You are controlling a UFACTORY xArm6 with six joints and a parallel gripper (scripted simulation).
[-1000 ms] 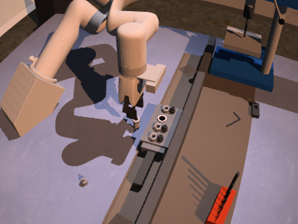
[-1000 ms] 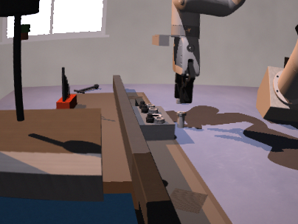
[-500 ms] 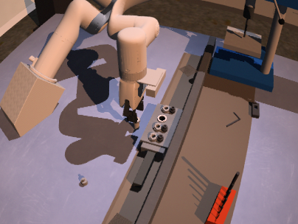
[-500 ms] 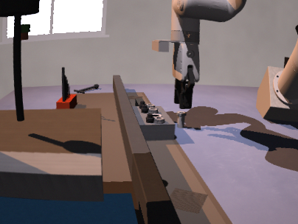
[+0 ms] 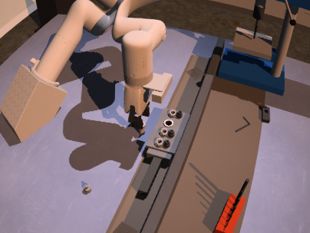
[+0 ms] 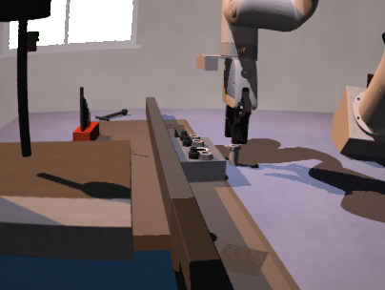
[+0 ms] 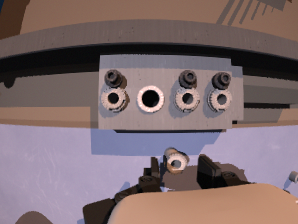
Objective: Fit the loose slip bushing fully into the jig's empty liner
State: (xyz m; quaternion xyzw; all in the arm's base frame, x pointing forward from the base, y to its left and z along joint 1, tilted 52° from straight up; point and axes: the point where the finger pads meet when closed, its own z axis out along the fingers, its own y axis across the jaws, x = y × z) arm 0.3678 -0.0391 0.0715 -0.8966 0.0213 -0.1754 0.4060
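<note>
The grey sliding jig plate [image 5: 169,128] lies against a long rail and has a row of liners. Three hold bushings; the second from the far end [image 5: 168,123] is empty, also seen in the wrist view [image 7: 150,99]. A small flanged slip bushing [image 6: 233,154] stands upright on the table just beside the plate's near edge. My gripper [image 6: 237,135] hangs straight over it, fingers part open, tips just above its head. In the wrist view the bushing [image 7: 176,160] shows between the fingers, untouched. A second small bushing [image 5: 87,188] lies alone on the table farther off.
The long rail [image 5: 192,126] runs behind the plate, and a dark pusher bar [image 5: 147,180] sits in the track below it. A drill press on a blue base [image 5: 251,69], a hex key [image 5: 242,125] and a red drill stand [image 5: 229,214] lie beyond the rail.
</note>
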